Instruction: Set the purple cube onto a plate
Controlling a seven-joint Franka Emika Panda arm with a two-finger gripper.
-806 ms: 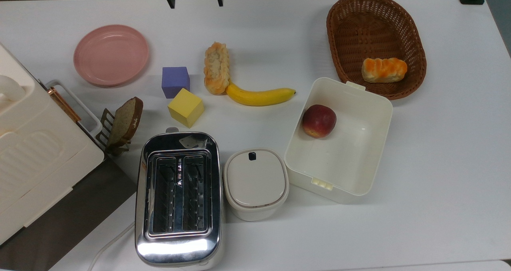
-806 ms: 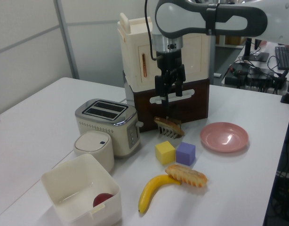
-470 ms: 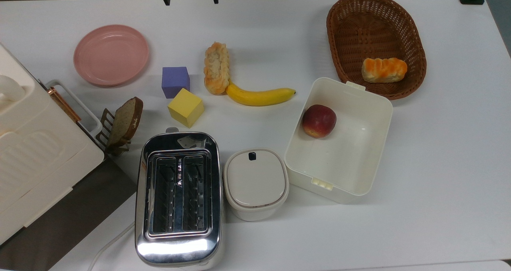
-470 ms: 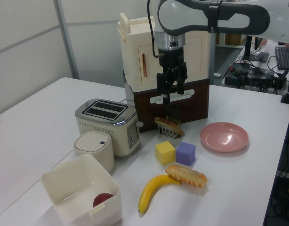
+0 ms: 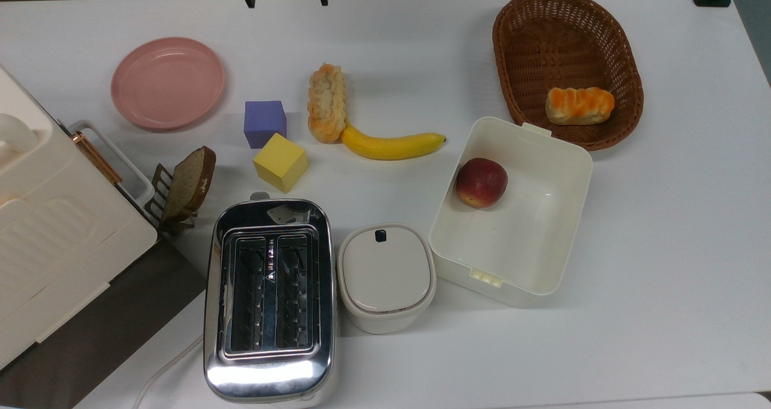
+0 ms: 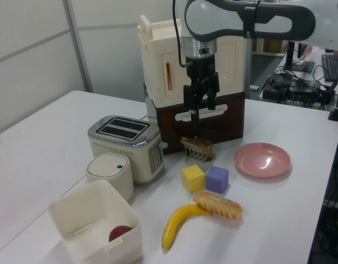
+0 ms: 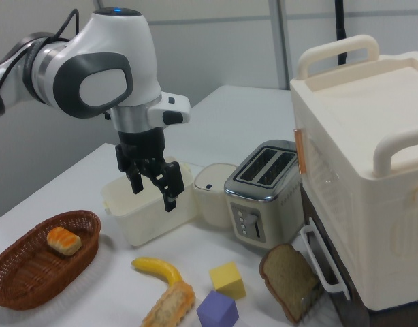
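My hand point(image 7: 153, 189) hangs open and empty; below it, the small matte purple cube point(image 7: 217, 310) touches a yellow cube point(image 7: 228, 280), which my fingers are too high to nudge.

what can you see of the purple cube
The purple cube is a matte blue-purple block with sharp edges, resting flat on the white table. The yellow cube sits corner-close beside it, possibly touching. The pink plate lies to the top view's left, the pastry to the top view's right. Nothing grips it.
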